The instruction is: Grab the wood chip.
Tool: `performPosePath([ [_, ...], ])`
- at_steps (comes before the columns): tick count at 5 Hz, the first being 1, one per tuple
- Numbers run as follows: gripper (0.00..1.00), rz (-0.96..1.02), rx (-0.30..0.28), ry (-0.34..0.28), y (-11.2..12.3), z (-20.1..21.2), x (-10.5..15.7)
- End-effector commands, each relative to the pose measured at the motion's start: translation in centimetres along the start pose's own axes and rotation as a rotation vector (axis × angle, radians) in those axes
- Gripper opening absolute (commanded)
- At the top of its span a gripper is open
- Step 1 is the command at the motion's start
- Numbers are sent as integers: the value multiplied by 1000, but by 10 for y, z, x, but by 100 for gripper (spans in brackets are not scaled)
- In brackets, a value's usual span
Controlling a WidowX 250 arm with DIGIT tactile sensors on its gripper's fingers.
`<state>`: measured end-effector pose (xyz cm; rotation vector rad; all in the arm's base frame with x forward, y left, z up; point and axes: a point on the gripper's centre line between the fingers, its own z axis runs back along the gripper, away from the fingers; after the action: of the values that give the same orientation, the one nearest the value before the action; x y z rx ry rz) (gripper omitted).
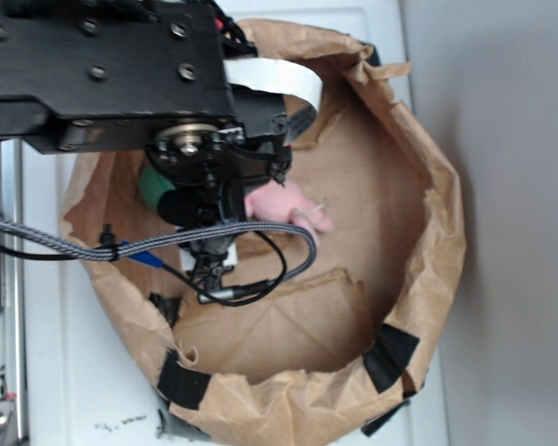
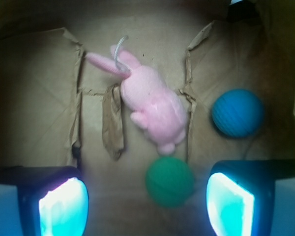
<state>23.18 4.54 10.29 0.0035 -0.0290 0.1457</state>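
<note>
In the exterior view, the black arm reaches in from the left over a brown paper bag (image 1: 428, 307) whose rolled-down rim is patched with black tape (image 1: 389, 356). The bag sits on a white desk (image 1: 74, 372). The fingers (image 1: 209, 269) point down into the bag near its left wall, but the arm and a braided cable (image 1: 93, 240) hide them, so their opening cannot be told here. A pink plush toy (image 1: 284, 204) peeks out just right of the wrist, and a patch of green ball (image 1: 153, 189) shows at the wrist's left. The wood chip cannot be made out in this view.

In the wrist view, the two fingers (image 2: 64, 206) stand wide apart at the bottom corners, glowing cyan-white, with nothing between them. The wood chip (image 2: 112, 123) lies flat on the bag's floor, a narrow brown sliver running lengthwise up the picture, just left of the pink plush toy (image 2: 152, 108) and above the left finger. A green ball (image 2: 170, 180) rests below the toy, between the fingers, touching or nearly touching the toy's foot. A blue ball (image 2: 237, 113) sits toward the right wall, apart from the toy. Torn paper flaps (image 2: 189, 78) crease the floor beside it.
</note>
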Motion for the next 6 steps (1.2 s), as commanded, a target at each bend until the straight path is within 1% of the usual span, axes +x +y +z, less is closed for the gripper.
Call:
performPosePath([
  [1, 100, -5, 31, -21, -6, -23, 30],
  [2, 100, 16, 17, -18, -10, -30, 30],
  [3, 100, 37, -4, 8, -15, -29, 27],
  [4, 100, 38, -18, 2, -19, -10, 14],
  [5, 100, 37, -50, -7, -18, 4, 8],
  [6, 100, 74, -65, 2, -24, 5, 6],
])
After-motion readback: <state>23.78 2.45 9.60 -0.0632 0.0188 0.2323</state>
